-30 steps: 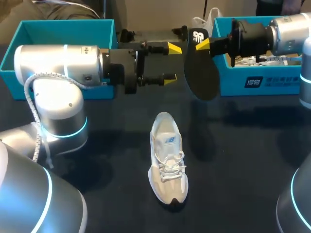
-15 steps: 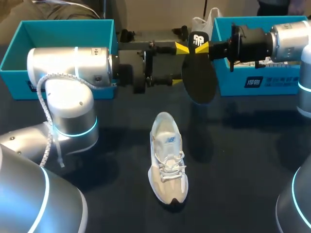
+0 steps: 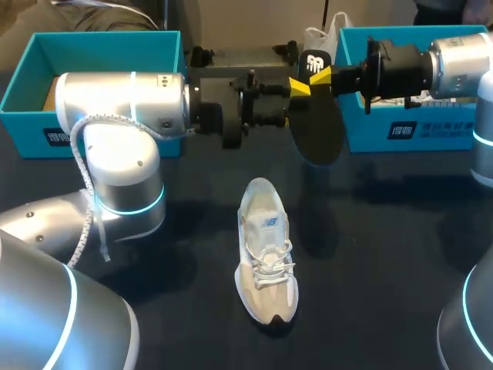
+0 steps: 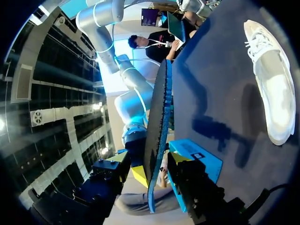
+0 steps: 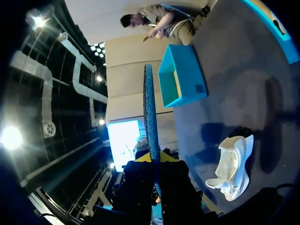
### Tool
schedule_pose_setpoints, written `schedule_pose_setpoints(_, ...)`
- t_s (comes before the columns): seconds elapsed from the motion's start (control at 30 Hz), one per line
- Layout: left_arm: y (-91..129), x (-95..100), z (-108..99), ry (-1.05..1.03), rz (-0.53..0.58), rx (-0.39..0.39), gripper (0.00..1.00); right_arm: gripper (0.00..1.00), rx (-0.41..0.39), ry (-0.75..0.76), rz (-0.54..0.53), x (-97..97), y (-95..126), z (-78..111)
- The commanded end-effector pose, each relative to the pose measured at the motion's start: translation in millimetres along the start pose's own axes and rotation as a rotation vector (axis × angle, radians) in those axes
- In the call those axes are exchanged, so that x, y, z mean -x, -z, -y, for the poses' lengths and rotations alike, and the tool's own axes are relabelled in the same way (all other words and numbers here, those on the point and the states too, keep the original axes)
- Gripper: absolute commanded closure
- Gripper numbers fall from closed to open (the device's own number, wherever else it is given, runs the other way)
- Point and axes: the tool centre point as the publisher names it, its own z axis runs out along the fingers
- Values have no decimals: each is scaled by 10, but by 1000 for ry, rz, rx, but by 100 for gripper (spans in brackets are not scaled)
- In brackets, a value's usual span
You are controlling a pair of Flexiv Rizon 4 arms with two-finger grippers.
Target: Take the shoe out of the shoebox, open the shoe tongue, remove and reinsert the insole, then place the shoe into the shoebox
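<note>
A black insole (image 3: 316,127) hangs above the table's far middle, toe end down. My right gripper (image 3: 322,75) is shut on its heel end; in the right wrist view the insole (image 5: 150,108) stands edge-on out of that gripper (image 5: 157,164). From the opposite side my left gripper (image 3: 293,102) straddles the insole just below the heel. In the left wrist view the insole (image 4: 157,117) runs between that gripper's (image 4: 157,180) fingers, with a thin gap on one side. The white shoe (image 3: 266,262) lies upright on the table in front, toe toward me, apart from both grippers.
One teal shoebox (image 3: 108,42) stands open at the back left behind my left arm. A second teal shoebox (image 3: 408,131) stands at the back right under my right arm. Dark tabletop (image 3: 370,270) surrounds the shoe.
My left gripper has moved right to the insole and its fingers have narrowed around it. The right gripper with the insole shifted slightly, then held still. The shoe has not moved.
</note>
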Motion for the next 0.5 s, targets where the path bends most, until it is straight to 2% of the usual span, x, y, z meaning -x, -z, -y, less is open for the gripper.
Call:
schedule_pose_setpoints(0.03, -58, 25, -27, -8, -15, -9, 56, 100, 3, -1, 5, -8, -7, 11)
schedule_pose_setpoints(0.1, -63, 27, -25, -12, -17, -14, 60, 100, 3, -1, 5, -8, -7, 11)
schedule_pose_setpoints(0.27, -90, 20, -23, -26, -26, -22, 61, 100, 3, -1, 5, -8, -7, 11)
schedule_pose_setpoints(0.4, -97, 12, -35, -29, -31, -19, 71, 100, 3, -1, 5, -8, -7, 11)
schedule_pose_setpoints(0.5, -95, 13, -39, -37, -34, -17, 73, 100, 3, -1, 5, -8, -7, 11)
